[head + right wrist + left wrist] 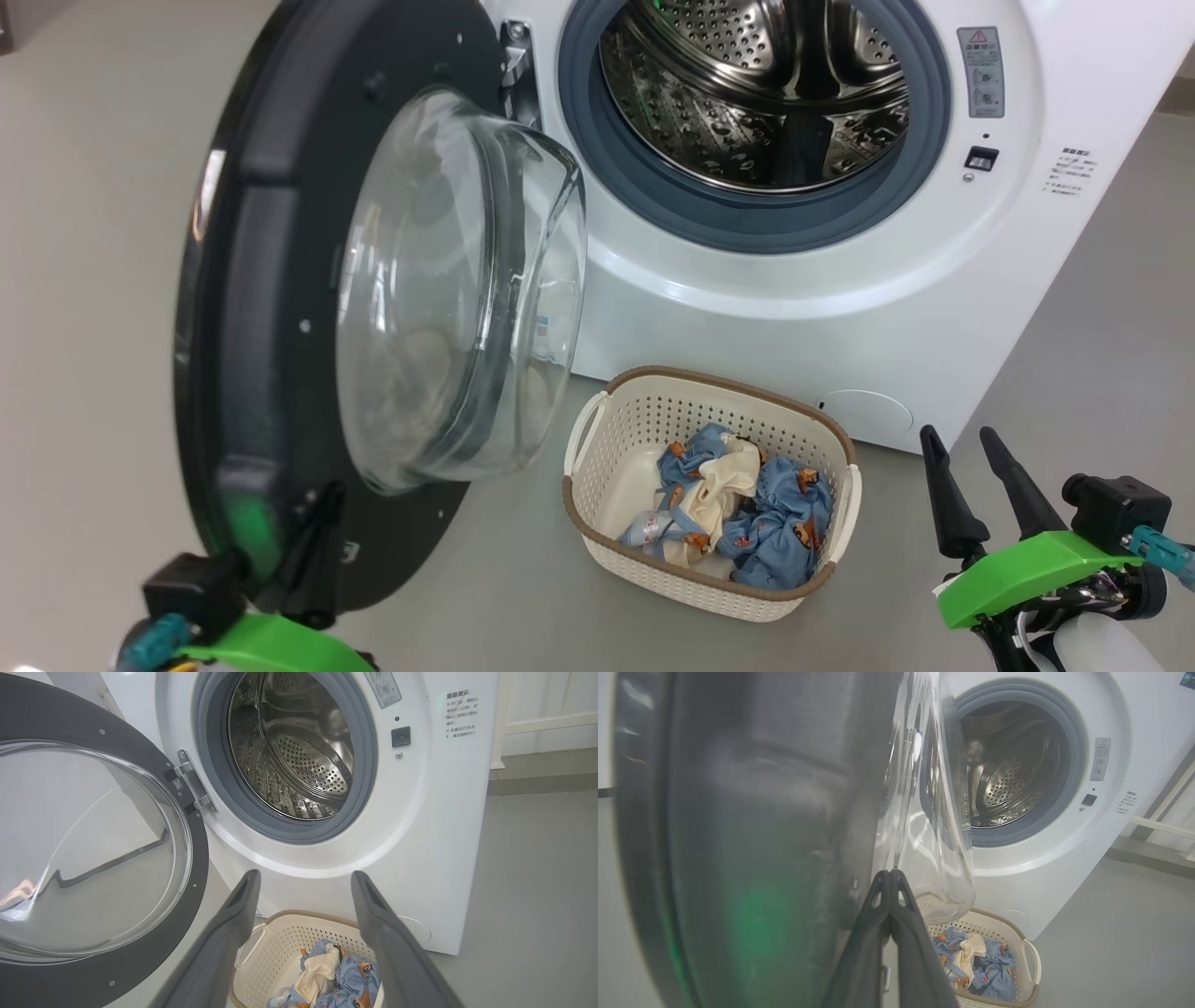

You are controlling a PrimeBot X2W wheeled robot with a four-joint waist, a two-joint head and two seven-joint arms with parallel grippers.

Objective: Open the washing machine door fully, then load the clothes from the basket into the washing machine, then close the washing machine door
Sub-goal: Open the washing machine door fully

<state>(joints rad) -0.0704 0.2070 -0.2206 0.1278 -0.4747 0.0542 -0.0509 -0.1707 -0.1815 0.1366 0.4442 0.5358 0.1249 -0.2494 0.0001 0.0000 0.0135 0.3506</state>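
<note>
Pressed-together left gripper (pixel 891 877) at the door rim (pixel 261 373) (right gripper (pixel 959 435) spread, beside basket (pixel 709 387))

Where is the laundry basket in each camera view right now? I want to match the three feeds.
Head view: the basket sits at lower centre, slightly right.
Left wrist view: the basket is at the bottom edge, right of centre.
Right wrist view: the basket is at bottom centre, cut off by the lower edge.
Shared landmark: the grey door seal lies above the basket in every view.
</note>
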